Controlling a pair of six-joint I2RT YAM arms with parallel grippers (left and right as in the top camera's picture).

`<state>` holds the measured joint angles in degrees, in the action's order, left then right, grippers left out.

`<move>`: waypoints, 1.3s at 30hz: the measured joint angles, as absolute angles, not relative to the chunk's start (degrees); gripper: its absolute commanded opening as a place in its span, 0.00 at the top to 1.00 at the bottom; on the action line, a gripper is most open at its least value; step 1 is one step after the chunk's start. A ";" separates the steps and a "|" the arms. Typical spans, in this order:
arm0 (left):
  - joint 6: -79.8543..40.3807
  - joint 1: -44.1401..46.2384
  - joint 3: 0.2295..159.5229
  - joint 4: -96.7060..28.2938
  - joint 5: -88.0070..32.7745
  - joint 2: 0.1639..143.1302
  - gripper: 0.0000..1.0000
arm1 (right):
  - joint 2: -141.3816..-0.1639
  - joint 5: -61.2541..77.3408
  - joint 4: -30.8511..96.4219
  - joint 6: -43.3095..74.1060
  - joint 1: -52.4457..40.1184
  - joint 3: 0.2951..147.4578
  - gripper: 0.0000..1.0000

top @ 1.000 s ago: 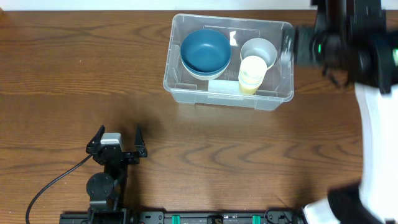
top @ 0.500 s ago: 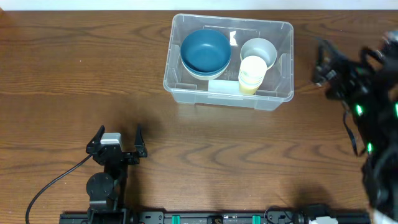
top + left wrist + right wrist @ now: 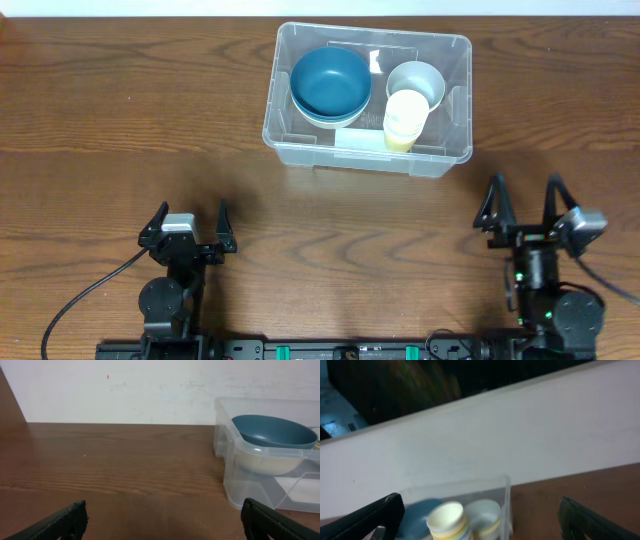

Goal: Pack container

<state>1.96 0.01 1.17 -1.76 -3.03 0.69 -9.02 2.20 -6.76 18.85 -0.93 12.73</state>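
Overhead, container (image 3: 300, 150): at the far middle of the bench (image 3: 120, 120), with 1 blue bowl (image 3: 330, 80) and pale cups (image 3: 405, 118) inside.
Overhead, left gripper (image 3: 191, 212): near edge, jaws apart, empty.
Overhead, right gripper (image 3: 523, 195): near edge, jaws apart, empty.
Left wrist: container at right, blue bowl inside.
Right wrist: container low in view, cups inside, blurred.

One container (image 3: 440, 160). Two bowls, stacked: dark blue bowl (image 3: 330, 80) in pale bowl (image 3: 325, 121). Cups: grey cup (image 3: 420, 77), stack of pale cups. Two grippers: left gripper (image 3: 191, 212), right gripper (image 3: 524, 190).
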 measured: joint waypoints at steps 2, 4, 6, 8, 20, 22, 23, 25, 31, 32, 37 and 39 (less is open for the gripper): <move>1.96 0.01 1.17 -1.74 -3.05 0.69 0.02 | -5.58 2.20 -8.25 18.79 -0.95 8.12 0.01; 1.96 0.01 1.17 -1.74 -3.05 0.71 0.02 | -2.94 2.20 -8.95 18.79 -0.97 4.67 0.01; 1.96 0.01 1.17 -1.74 -3.05 0.69 0.02 | -1.28 2.20 -9.47 18.76 -0.97 2.22 0.01; 1.96 0.01 1.17 -1.76 -3.05 0.69 0.02 | -1.04 2.20 -9.74 18.74 -0.97 1.19 0.01; 1.96 0.01 1.17 -1.76 -3.05 0.69 0.02 | -0.75 2.11 3.88 18.52 -0.97 0.43 0.01; 1.98 0.01 1.17 -1.76 -3.05 0.69 0.02 | -0.69 2.02 3.88 18.02 -0.97 0.43 0.01; 1.96 0.01 1.17 -1.76 -3.05 0.69 0.02 | -0.69 2.00 3.88 17.72 -0.97 0.43 0.01; 1.96 0.01 1.17 -1.76 -3.05 0.69 0.02 | -0.69 1.98 3.88 17.34 -0.97 0.43 0.01; 1.96 0.01 1.17 -1.76 -3.05 0.69 0.02 | -0.69 1.96 3.86 17.17 -0.97 0.43 0.01; 1.96 0.01 1.17 -1.76 -3.05 0.69 0.02 | -0.69 1.96 3.86 17.12 -0.97 0.43 0.01; 1.96 0.01 1.17 -1.76 -3.05 0.69 0.02 | -0.69 1.96 3.86 17.10 -0.97 0.43 0.01; 1.96 0.01 1.17 -1.74 -3.05 0.69 0.02 | -0.69 1.96 3.86 17.10 -0.97 0.43 0.01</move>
